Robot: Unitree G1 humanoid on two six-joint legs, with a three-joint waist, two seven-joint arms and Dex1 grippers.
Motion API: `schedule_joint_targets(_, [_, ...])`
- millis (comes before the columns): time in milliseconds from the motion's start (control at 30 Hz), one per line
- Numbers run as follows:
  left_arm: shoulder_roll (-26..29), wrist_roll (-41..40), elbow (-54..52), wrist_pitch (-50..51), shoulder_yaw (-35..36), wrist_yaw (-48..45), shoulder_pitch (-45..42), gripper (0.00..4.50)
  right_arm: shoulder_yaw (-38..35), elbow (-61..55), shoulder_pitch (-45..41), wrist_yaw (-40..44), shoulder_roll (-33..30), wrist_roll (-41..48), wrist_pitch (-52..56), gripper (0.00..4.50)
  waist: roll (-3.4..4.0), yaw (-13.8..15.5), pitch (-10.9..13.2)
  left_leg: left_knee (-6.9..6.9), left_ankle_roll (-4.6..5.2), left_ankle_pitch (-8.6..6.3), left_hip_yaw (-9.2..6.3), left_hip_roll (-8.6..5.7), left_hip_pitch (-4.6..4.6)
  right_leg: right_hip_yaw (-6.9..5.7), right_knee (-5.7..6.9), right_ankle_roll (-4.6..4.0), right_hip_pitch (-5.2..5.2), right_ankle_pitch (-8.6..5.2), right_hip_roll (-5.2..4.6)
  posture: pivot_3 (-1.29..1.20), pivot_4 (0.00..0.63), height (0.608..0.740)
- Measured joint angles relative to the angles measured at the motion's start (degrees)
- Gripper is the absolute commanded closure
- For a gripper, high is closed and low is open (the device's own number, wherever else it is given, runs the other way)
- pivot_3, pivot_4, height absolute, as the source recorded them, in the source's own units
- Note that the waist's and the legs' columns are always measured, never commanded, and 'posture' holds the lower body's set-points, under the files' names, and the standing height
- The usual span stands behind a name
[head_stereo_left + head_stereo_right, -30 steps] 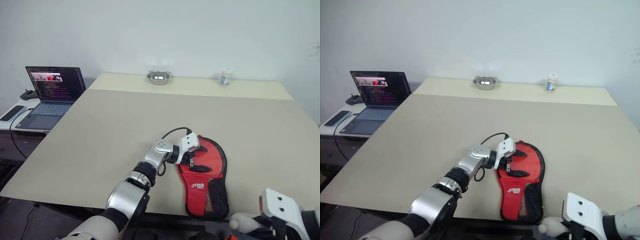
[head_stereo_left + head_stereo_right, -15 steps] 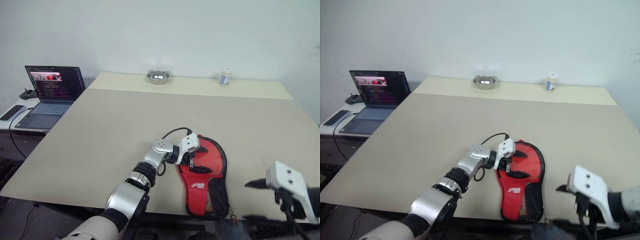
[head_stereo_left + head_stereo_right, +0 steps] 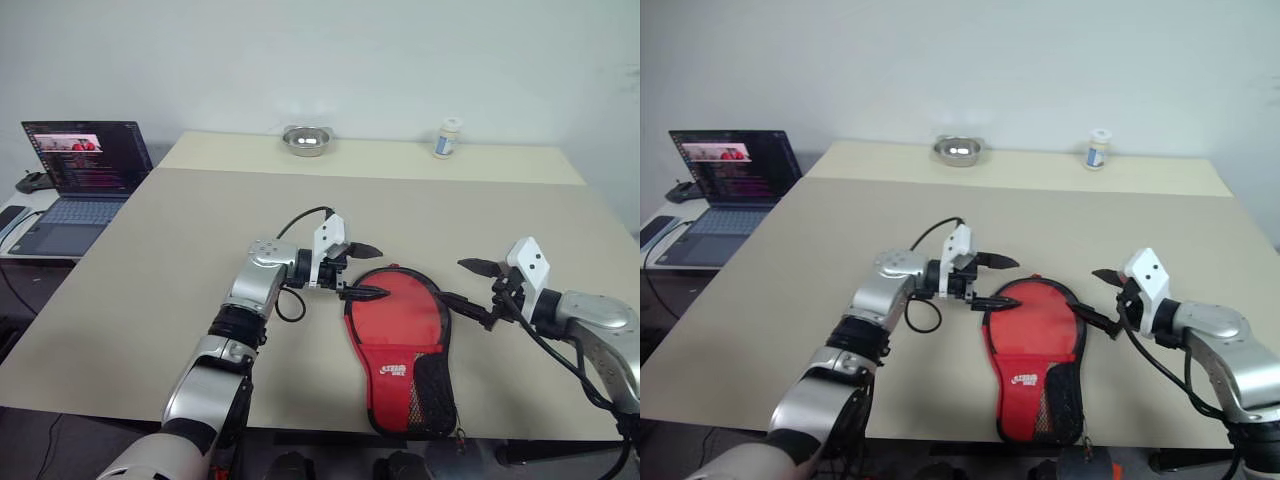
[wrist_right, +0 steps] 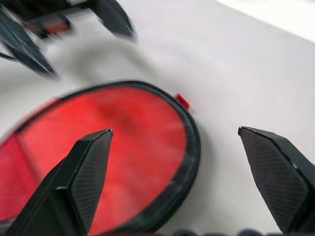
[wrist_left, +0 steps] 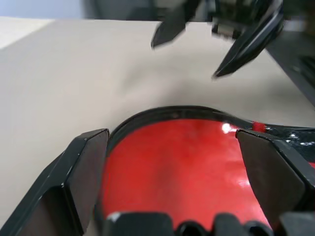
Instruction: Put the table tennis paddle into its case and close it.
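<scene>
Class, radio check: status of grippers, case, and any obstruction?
Left gripper open, right gripper open, both empty, flanking the case. Case flat on table. Nothing blocking.

One case (image 3: 400,335), bowl (image 3: 306,140), bottle (image 3: 447,138), laptop (image 3: 72,180).

the right gripper (image 4: 174,182) has its two black fingers (image 4: 81,182) spread wide, nothing between them. past them lies the case (image 4: 113,147), red side up with a black rim, flat on the pale tabletop (image 4: 236,64). a small red tab (image 4: 182,101) sticks out from the rim. beyond the case's rounded end, the left gripper (image 4: 69,46) hovers, its dark fingertips blurred but apparently apart.
</scene>
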Motion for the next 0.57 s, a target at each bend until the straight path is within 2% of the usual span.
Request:
schedule_joint_targets(167, [2.2, -0.4, -11.8, 7.2, 1.6, 8.8, 8.9, 0.0, -0.3, 13.8, -4.1, 5.1, 1.3, -1.1, -5.6, 0.01, 0.13, 0.5, 0.1, 0.09, 0.0, 0.0, 0.0, -0.04, 0.01, -0.02, 0.14, -0.02, 0.0, 0.01, -0.09, 0.0, 0.15, 0.74])
schedule_joint_targets(367, [2.4, -1.0, -15.8, 10.1, 1.2, 13.9, 10.9, 0.0, -2.7, 27.2, -7.7, 11.7, -5.0, -3.8, -11.9, 0.01, 0.17, 1.0, 0.1, 0.23, 0.01, 0.01, 0.11, -0.13, 0.22, 0.09, 0.55, -0.01, 0.02, 0.0, -0.15, 0.0, 0.15, 0.74])
schedule_joint_targets(467, [2.2, -1.7, -14.9, 9.3, 0.6, 13.7, 10.1, 0.0, -4.6, 26.2, -6.8, 12.7, -6.5, -3.8, -12.3, 0.01, 0.17, 0.9, 0.1, 0.21, -0.01, 0.02, 0.12, -0.01, 0.32, 0.11, 0.68, -0.02, 0.02, -0.01, -0.03, 0.0, 0.15, 0.74])
schedule_joint_targets(567, [1.8, -2.2, -13.1, 8.2, -0.5, 13.4, 9.9, 0.0, -6.0, 20.3, -1.9, 12.1, -6.5, -3.5, -11.2, 0.01, 0.18, 0.9, 0.1, 0.14, -0.04, 0.04, 0.12, 0.05, 0.41, 0.13, 0.78, -0.05, 0.02, -0.03, 0.02, 0.0, 0.15, 0.74])
